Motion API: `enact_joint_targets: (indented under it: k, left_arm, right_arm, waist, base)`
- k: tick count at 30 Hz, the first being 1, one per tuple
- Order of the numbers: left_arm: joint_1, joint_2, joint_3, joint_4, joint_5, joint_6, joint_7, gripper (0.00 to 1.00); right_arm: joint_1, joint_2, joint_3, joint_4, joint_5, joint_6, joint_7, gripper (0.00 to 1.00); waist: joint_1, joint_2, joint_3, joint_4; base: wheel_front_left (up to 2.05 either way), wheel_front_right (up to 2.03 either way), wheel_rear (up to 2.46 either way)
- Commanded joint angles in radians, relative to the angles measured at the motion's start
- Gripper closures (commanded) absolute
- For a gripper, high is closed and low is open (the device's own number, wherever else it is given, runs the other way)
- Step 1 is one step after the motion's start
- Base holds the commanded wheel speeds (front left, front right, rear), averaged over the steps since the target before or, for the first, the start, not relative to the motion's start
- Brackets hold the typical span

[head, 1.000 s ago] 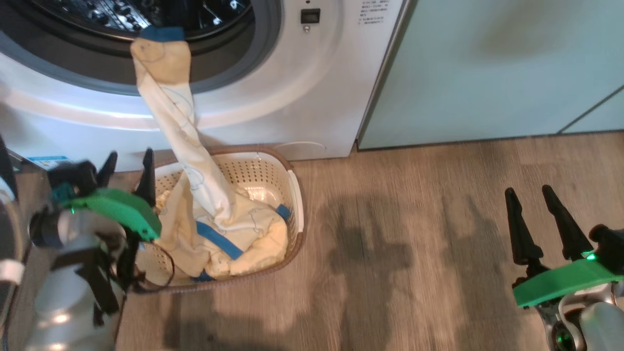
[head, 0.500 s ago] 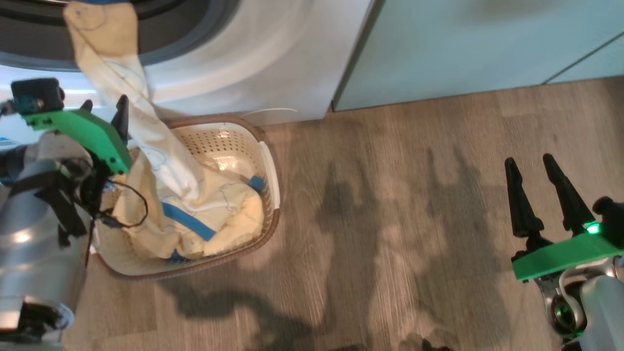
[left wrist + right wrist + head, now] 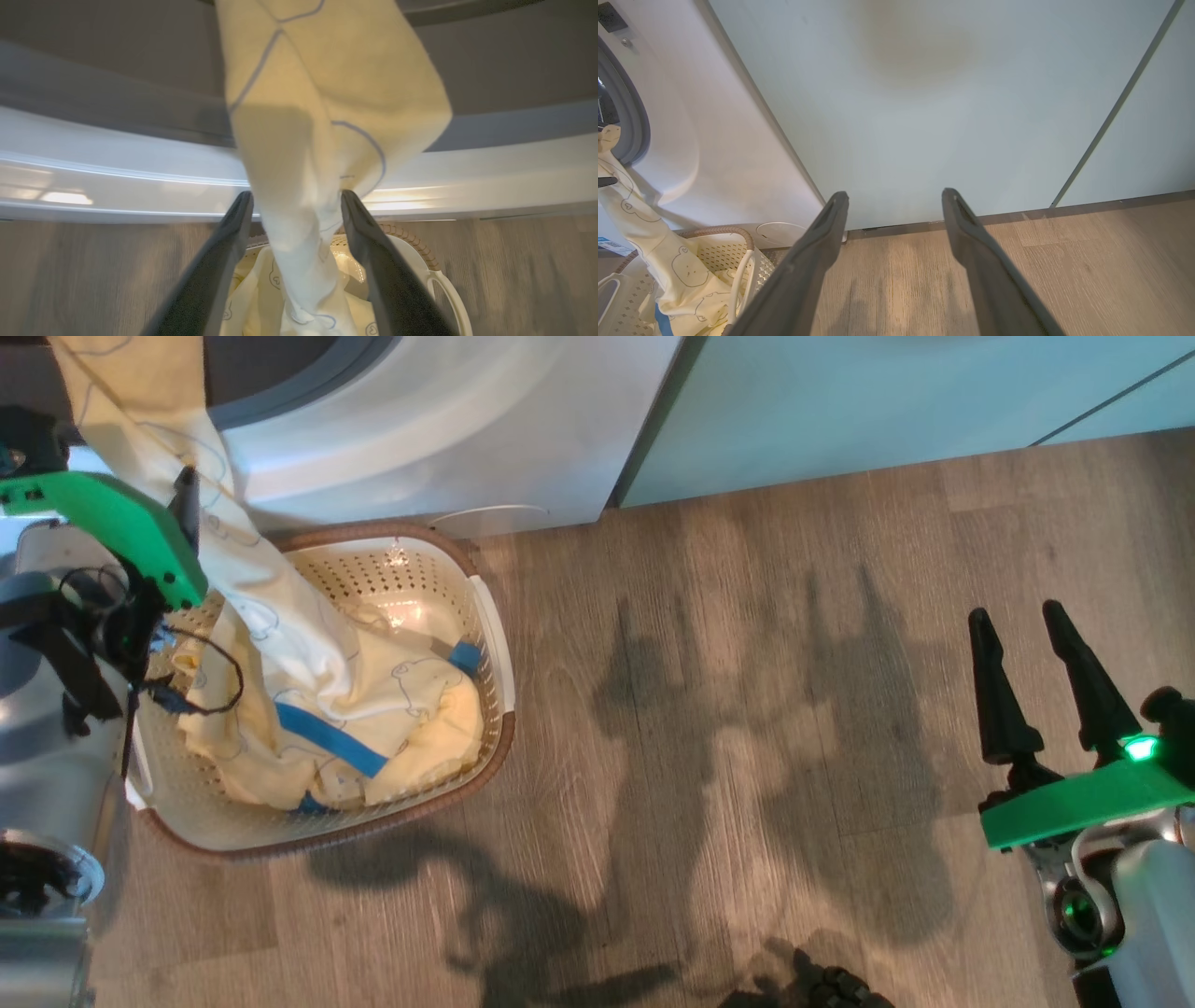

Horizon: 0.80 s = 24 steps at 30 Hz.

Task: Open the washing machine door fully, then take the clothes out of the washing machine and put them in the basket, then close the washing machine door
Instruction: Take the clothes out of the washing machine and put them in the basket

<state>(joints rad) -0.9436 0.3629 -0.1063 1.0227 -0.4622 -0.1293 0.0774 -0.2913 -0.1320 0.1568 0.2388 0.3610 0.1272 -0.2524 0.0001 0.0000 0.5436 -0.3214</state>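
Observation:
The white washing machine (image 3: 448, 420) fills the upper left, its grey-rimmed mouth at the frame's corner. The washing machine door is out of view. Cream-yellow clothes (image 3: 392, 709) with blue trim lie in the cream basket (image 3: 499, 747) on the floor before the machine. One long strip of cloth (image 3: 327, 93) hangs from the drum mouth down into the basket. My left gripper (image 3: 295, 196) is open, its two fingers standing on either side of that hanging strip, just above the basket's back rim. My right gripper (image 3: 1027, 616) is open and holds nothing, low over the floor far to the right.
Pale green cabinets (image 3: 887, 392) stand right of the machine, close ahead of the right gripper in the right wrist view (image 3: 948, 93). Wood-look floor (image 3: 747, 709) stretches between the basket and the right arm, crossed by my shadows.
The camera has tilted, sliding the whole picture up and left. My left gripper has come down from beside the basket to straddle the hanging strip near the machine front. The right arm has stayed put.

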Motion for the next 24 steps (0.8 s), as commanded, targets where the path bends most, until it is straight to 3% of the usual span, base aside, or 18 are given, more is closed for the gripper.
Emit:
enact_joint_targets:
  k: [1,6,7,10,11,24]
  left_arm:
    - [-0.028,0.050,0.012,-0.017,-0.008,-0.001,-0.011,0.00]
    - [-0.051,0.056,-0.035,-0.006,-0.028,-0.001,-0.014,0.00]
    - [-0.053,0.057,-0.044,-0.006,-0.033,-0.001,-0.016,0.12]
    - [-0.063,0.070,-0.075,-0.009,-0.049,-0.001,-0.030,0.81]
    - [-0.065,0.070,-0.088,-0.011,-0.053,-0.001,-0.036,1.00]
    - [0.002,0.055,-0.255,-0.047,-0.131,-0.001,-0.098,1.00]
  right_arm:
    - [-0.005,-0.011,0.008,-0.030,0.003,0.003,-0.009,0.00]
    - [-0.015,-0.011,0.014,-0.030,0.002,0.003,-0.009,0.00]
    - [-0.017,-0.011,0.016,-0.030,0.002,0.003,-0.009,0.00]
    - [-0.020,-0.013,0.017,-0.030,0.003,0.003,-0.009,0.00]
    - [-0.019,-0.014,0.016,-0.030,0.003,0.003,-0.009,0.00]
    - [-0.004,-0.017,0.022,-0.015,-0.002,0.003,-0.009,0.00]
  waist:
    - [-0.0001,0.0000,0.004,0.001]
    - [-0.0001,0.0000,0.018,0.001]
    - [-0.0001,0.0000,0.020,-0.001]
    - [-0.0001,0.0000,0.029,-0.003]
    - [-0.0001,0.0000,0.030,-0.003]
    - [-0.0001,0.0000,-0.016,0.020]
  base:
    - [0.00,0.00,0.00]
    - [0.00,0.00,0.00]
    - [0.00,0.00,0.00]
    - [0.00,0.00,0.00]
    - [0.00,0.00,0.00]
    - [0.00,0.00,0.00]
